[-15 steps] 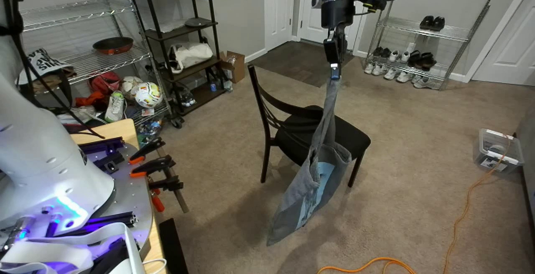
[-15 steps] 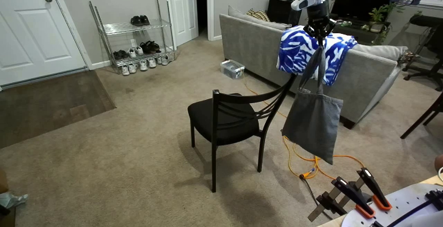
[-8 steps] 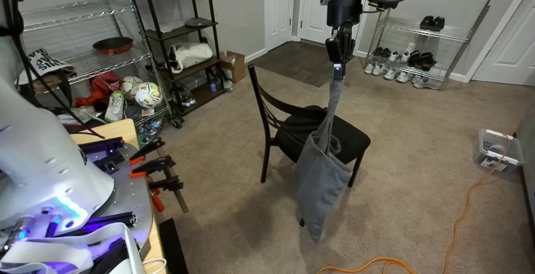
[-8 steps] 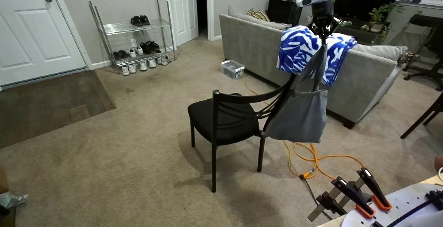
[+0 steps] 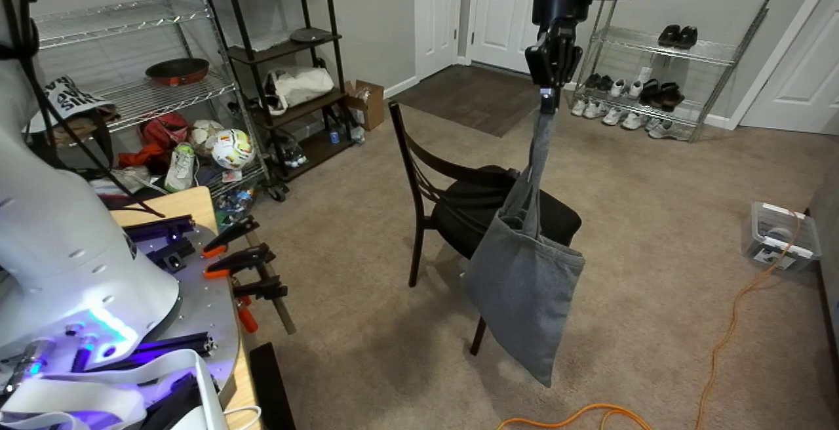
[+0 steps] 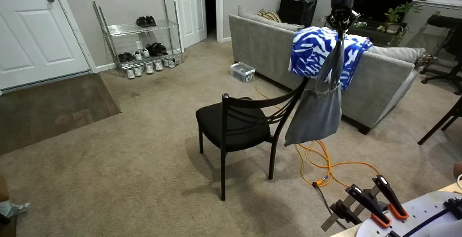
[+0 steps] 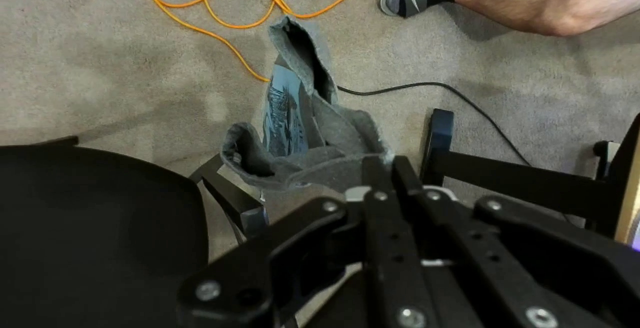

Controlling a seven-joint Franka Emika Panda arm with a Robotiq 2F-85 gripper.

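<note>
Grey tote bag [image 5: 524,286] — hung by its straps [image 5: 539,141] below the gripper [image 5: 549,101]

Lies straight down from the jaws, with the long axis running from straps to base, leaning slightly and dipping to one lower corner in both exterior views. Pinched at the straps, with fingertips [image 7: 377,175] pressed close together on the cloth. Hangs just right of the back of the black chair [image 6: 245,137] in an exterior view — too close along the line of sight to tell touching from apart.

As for materials: soft, matte, denim-like cloth, cut flat and roughly rectangular under long narrow straps. Gapes at the mouth in two loose folds, seen from above in the wrist view, and bears a pale blue print [image 7: 286,110] with dark markings on one face. By contrast, hard slim legs, thin curved slats and a padded-looking seat on the chair. Below, smooth orange cord [image 6: 328,165] looped over short-pile beige carpet [image 6: 144,146]. On the far side, a plush-looking grey sofa [image 6: 269,45] with blue-and-white cloth [image 6: 309,54] draped over its back.
</note>
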